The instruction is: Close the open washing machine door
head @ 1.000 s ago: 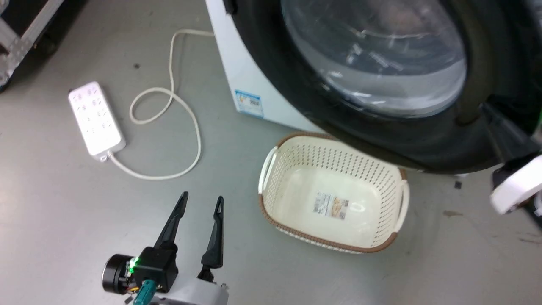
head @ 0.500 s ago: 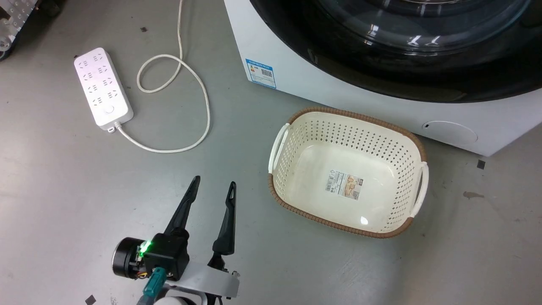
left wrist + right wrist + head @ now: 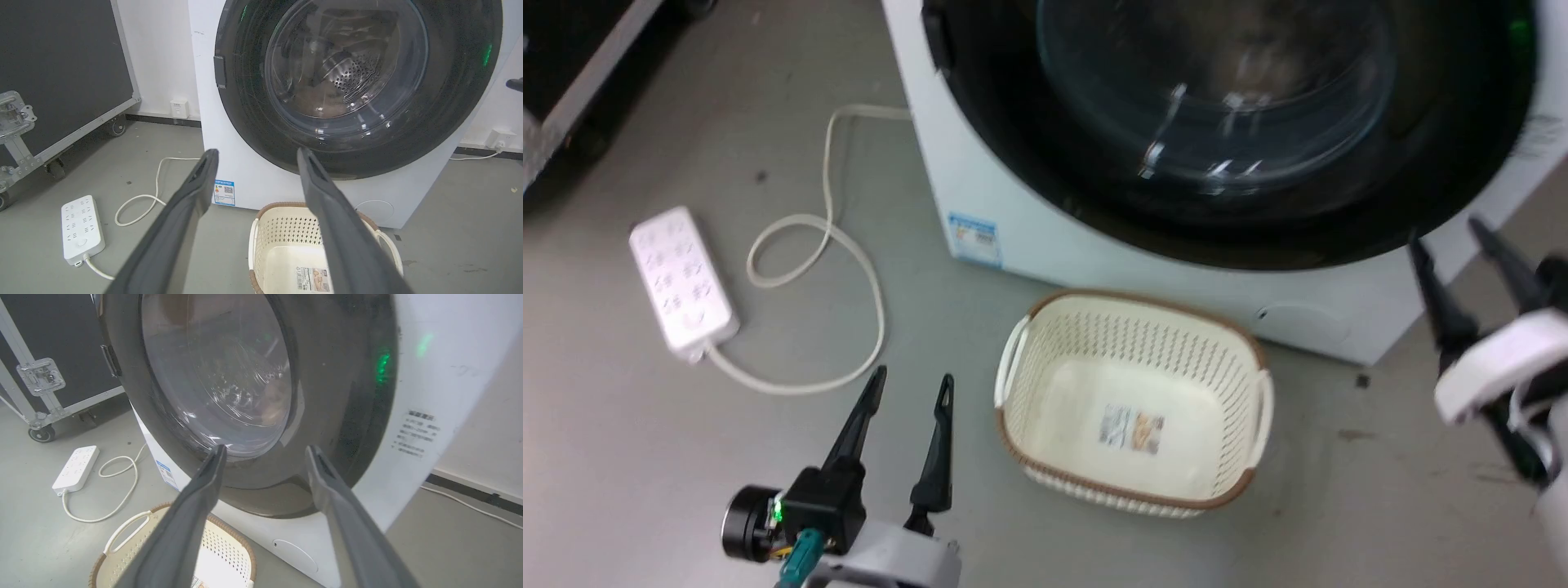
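While the washing machine door (image 3: 351, 73) sits flush on the washing machine (image 3: 253, 183), my left claw (image 3: 912, 377) and right claw (image 3: 1447, 233) both gape, empty.

Left hand (image 3: 912, 377) and right hand (image 3: 1444, 233) — both spread wide, empty.
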